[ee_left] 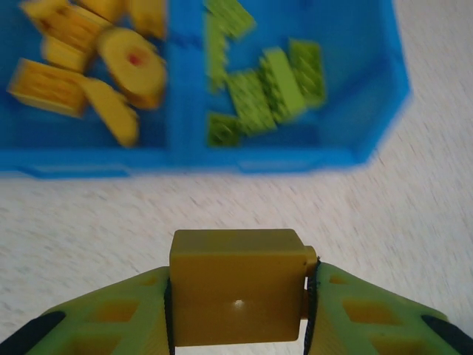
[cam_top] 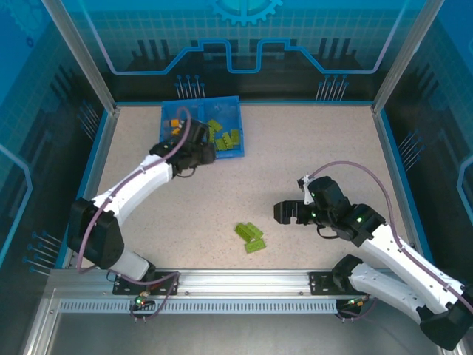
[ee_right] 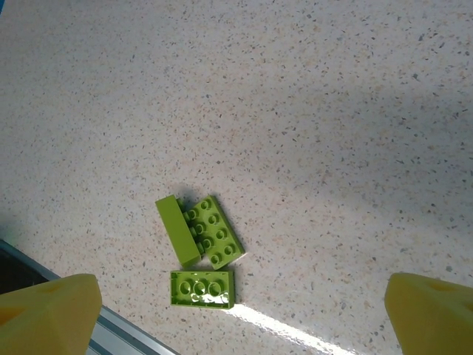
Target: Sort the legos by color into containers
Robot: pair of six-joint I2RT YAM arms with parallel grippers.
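Left gripper (cam_top: pixel 208 154) clamped on an orange brick (ee_left: pixel 236 285) just short of the blue tray (ee_left: pixel 369 151) by the table's (cam_top: pixel 310 163) far edge, orange legos (ee_left: pixel 81 66) in its left compartment, green legos (ee_left: pixel 266 89) in its right, right gripper (cam_top: pixel 284 213) spread wide and holding nothing, three green bricks (ee_right: pixel 203 237) lying loose near the near edge

Glossy plastic legos (ee_right: pixel 214 233), speckled matt table (ee_right: pixel 332 111)

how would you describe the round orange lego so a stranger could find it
Start at the shallow blue plastic tray on the speckled table's far side. Its left compartment holds the orange bricks. Yours is the round orange disc with a centre hole; most of the others are straight-edged.
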